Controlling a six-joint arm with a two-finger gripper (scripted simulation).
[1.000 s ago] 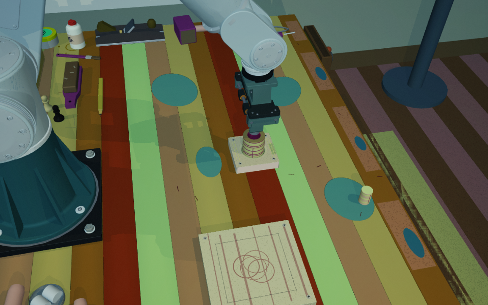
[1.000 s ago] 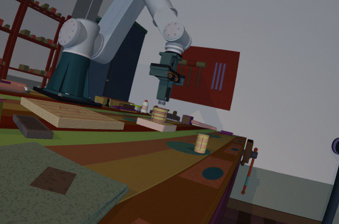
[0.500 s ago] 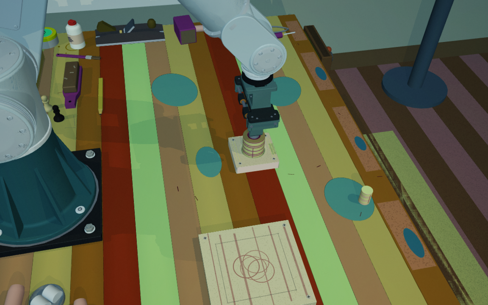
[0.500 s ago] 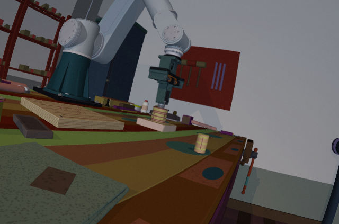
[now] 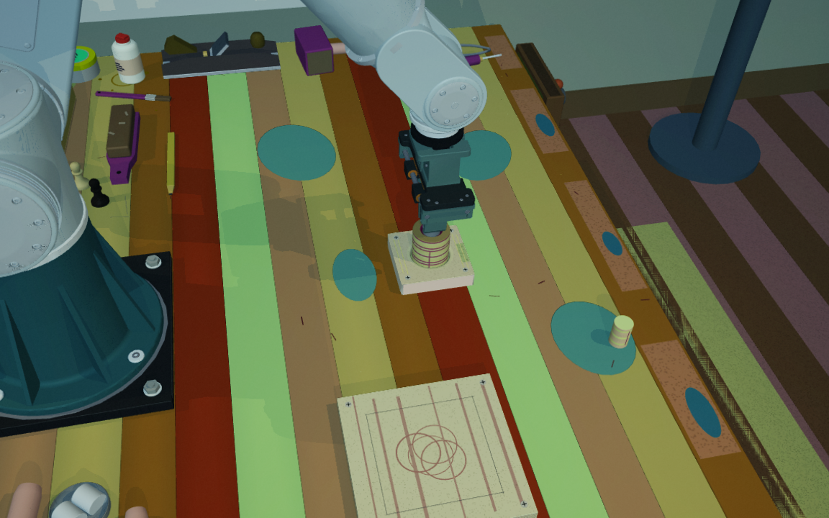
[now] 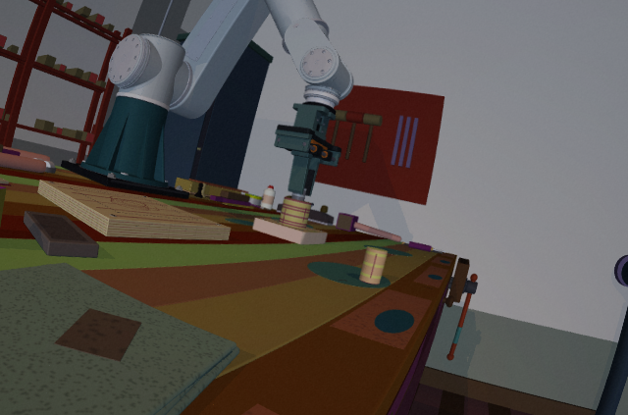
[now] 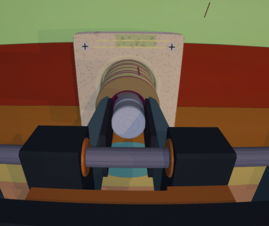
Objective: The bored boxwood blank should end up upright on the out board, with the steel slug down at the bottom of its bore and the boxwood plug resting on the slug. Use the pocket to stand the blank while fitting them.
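The bored boxwood blank [image 5: 430, 249] [image 6: 295, 211] [image 7: 127, 80] stands upright in the pocket of a small pale block [image 5: 431, 264] [image 6: 289, 230] at mid-bench. My gripper [image 5: 434, 227] [image 6: 299, 194] [image 7: 128, 114] is straight above it, its two fingers clamped on either side of the grey steel slug [image 7: 128, 117], whose lower end sits in the mouth of the blank's purple-rimmed bore. The boxwood plug [image 5: 621, 331] [image 6: 373, 264] stands upright on a teal disc near the bench's right edge. The out board [image 5: 434, 448] [image 6: 129, 215], marked with lines and circles, lies nearer the front.
The robot base [image 5: 38, 309] fills the left side. Tools, a glue bottle [image 5: 127, 58] and a purple box [image 5: 309, 49] line the far edge. A dark tray [image 6: 60, 233] and a green mat [image 6: 96, 344] lie at the near end, and a vise handle [image 6: 460, 314] hangs off the edge.
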